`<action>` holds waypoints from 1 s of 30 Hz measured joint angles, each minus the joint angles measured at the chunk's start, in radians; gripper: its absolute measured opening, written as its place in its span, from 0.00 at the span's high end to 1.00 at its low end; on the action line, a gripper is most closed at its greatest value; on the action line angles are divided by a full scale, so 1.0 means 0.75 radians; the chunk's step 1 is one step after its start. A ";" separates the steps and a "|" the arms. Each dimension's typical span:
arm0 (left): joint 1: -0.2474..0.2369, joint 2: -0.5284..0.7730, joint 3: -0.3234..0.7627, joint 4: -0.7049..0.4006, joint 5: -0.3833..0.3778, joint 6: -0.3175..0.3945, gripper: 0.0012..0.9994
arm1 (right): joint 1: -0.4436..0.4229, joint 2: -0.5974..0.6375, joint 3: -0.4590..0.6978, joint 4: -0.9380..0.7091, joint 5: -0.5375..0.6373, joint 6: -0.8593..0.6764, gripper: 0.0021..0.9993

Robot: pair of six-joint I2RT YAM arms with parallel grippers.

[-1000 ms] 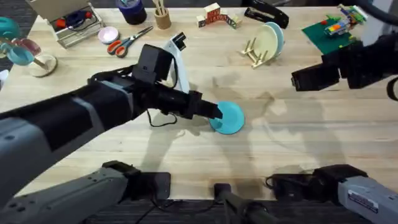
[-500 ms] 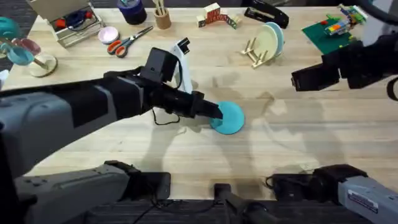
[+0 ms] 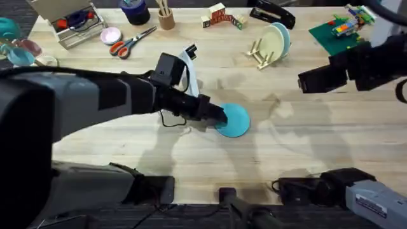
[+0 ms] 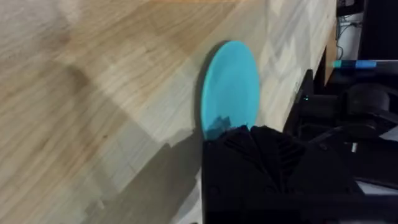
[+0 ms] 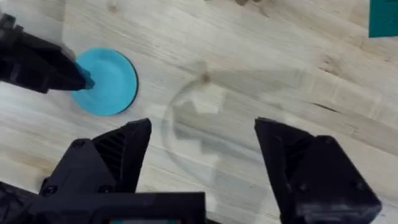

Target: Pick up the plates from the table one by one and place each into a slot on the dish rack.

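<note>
**Left gripper at the turquoise plate's edge, right gripper held wide over the table**

The left gripper (image 3: pixel 219 116) sits at the near-left rim of the turquoise plate (image 3: pixel 234 120), its black fingers (image 4: pixel 249 140) overlapping the plate's edge in the left wrist view; whether they are clamped on the rim or merely set against it cannot be told; the plate lies flat on the wooden table (image 3: pixel 305 146), near the middle. The left arm stretches in from the lower left across the tabletop.

The right gripper (image 5: pixel 202 162) hangs above bare wood with its two fingers spread well apart and nothing between them; the turquoise plate (image 5: pixel 106 81) shows farther off in its view, with the left gripper (image 5: pixel 78 78) at its rim.

The dish rack (image 3: pixel 261 54) stands toward the far right of the table, well apart from the turquoise plate; a cream-yellow plate (image 3: pixel 273 39) stands upright in it, with a paler blue plate (image 3: pixel 285 37) just behind; scissors (image 3: pixel 127 41) lie at the far left.
</note>
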 joint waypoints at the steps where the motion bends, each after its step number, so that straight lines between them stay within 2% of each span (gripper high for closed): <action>1: 0.000 0.011 0.000 0.007 0.000 0.000 0.96 | 0.000 0.000 0.000 0.000 0.000 0.000 0.00; 5: 0.000 0.057 0.000 0.041 0.001 0.000 0.96 | 0.000 -0.001 0.000 0.000 0.000 0.000 0.00; 11: 0.001 0.119 0.000 0.102 0.061 -0.001 0.96 | 0.000 0.000 0.000 0.000 0.000 0.000 0.00; 20: 0.000 0.126 0.001 0.080 0.054 -0.056 0.96 | 0.000 0.000 0.000 0.000 0.000 0.004 0.00; 30: 0.000 0.126 0.001 0.079 0.049 -0.075 0.96 | 0.000 0.000 0.000 0.000 0.000 0.004 0.00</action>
